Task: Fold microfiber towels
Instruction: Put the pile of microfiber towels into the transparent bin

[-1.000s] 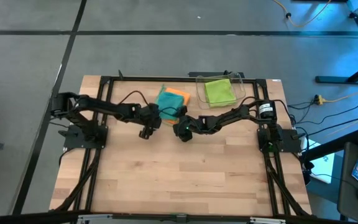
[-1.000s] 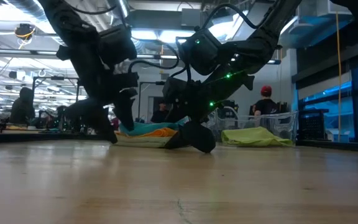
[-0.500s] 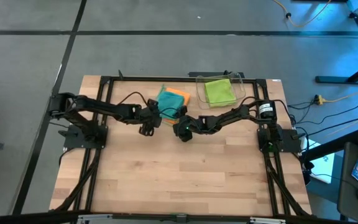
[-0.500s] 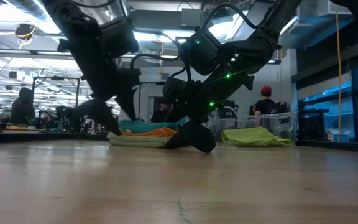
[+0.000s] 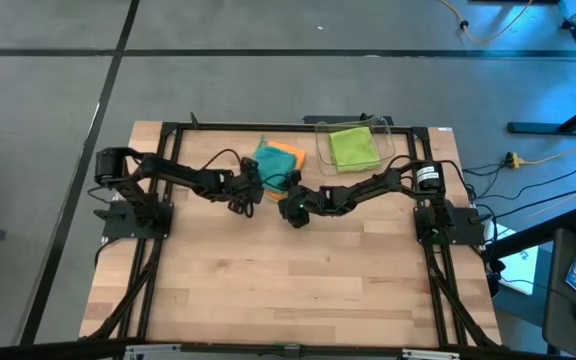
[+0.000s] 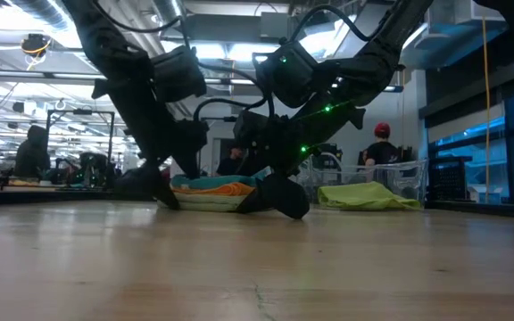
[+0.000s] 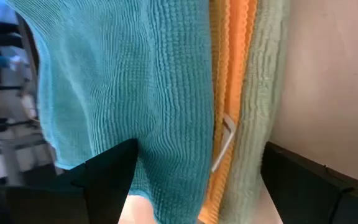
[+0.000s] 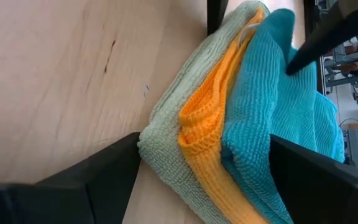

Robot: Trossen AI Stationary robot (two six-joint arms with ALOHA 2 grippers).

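Two dark jointed arms, black looping cables; green indicator lights, white-banded joint on the right

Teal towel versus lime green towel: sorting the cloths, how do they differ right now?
The teal microfiber towel tops a stack over orange and sage cloths; the lime green microfiber towel lies alone. Teal's stack sits on bare table, lime inside the clear plastic bin. Both lie flat.

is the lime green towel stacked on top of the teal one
No, the lime green towel lies apart in the clear plastic bin, while the teal towel tops a separate stack with the orange towel.
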